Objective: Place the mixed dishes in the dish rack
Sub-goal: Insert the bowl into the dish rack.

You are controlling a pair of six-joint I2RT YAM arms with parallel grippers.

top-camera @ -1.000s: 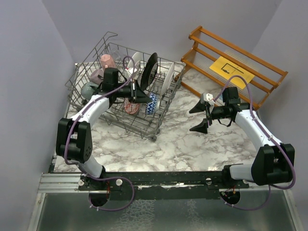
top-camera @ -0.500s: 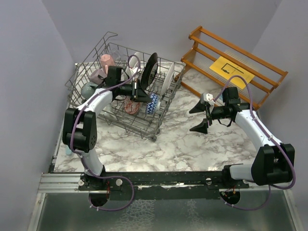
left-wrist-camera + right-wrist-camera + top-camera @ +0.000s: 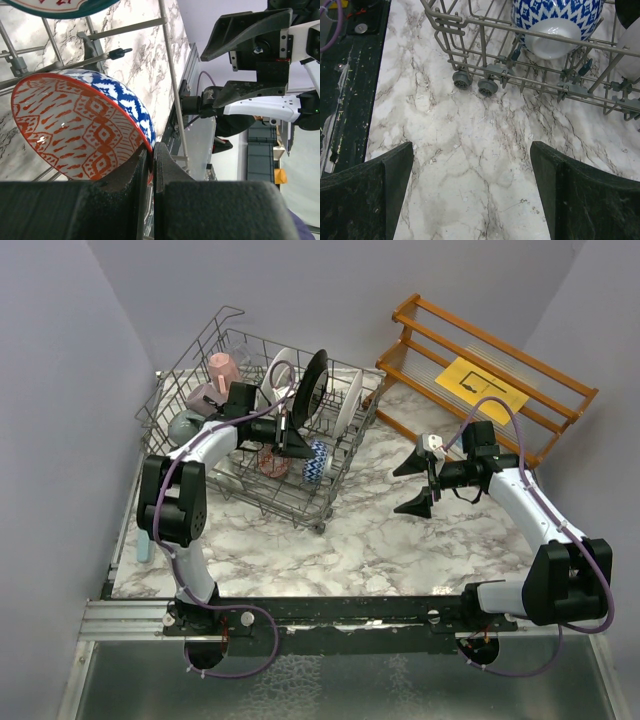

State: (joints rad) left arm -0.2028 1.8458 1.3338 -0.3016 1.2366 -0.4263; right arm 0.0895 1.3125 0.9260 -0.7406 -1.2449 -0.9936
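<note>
The left end effector (image 3: 292, 443) is reached into the dish rack (image 3: 196, 358), and the rim of a red and blue patterned bowl (image 3: 75, 125) is pinched between its fingers (image 3: 172, 175). The bowl is held on edge among the wires at the rack's near right side. Its red-patterned inside is turned to the left, and its blue outside and white foot are turned toward the right end effector (image 3: 403, 488).

Just beyond the bowl, a black-rimmed plate (image 3: 312, 388) and a white plate (image 3: 350, 405) are stood upright between the tines. A pink mug (image 3: 222, 367), a mauve mug (image 3: 202, 397) and a grey-teal mug (image 3: 185, 425) are kept along the rack's left side. The rack is set on small wheels (image 3: 462, 80) at the far left of the marble surface (image 3: 380, 540).

The right end effector is held over the surface to the right of the rack, with its fingers spread wide and nothing between them. A wooden slatted shelf (image 3: 430, 335) is placed at the far right, with a yellow paper sheet (image 3: 480, 385) lying on it.
</note>
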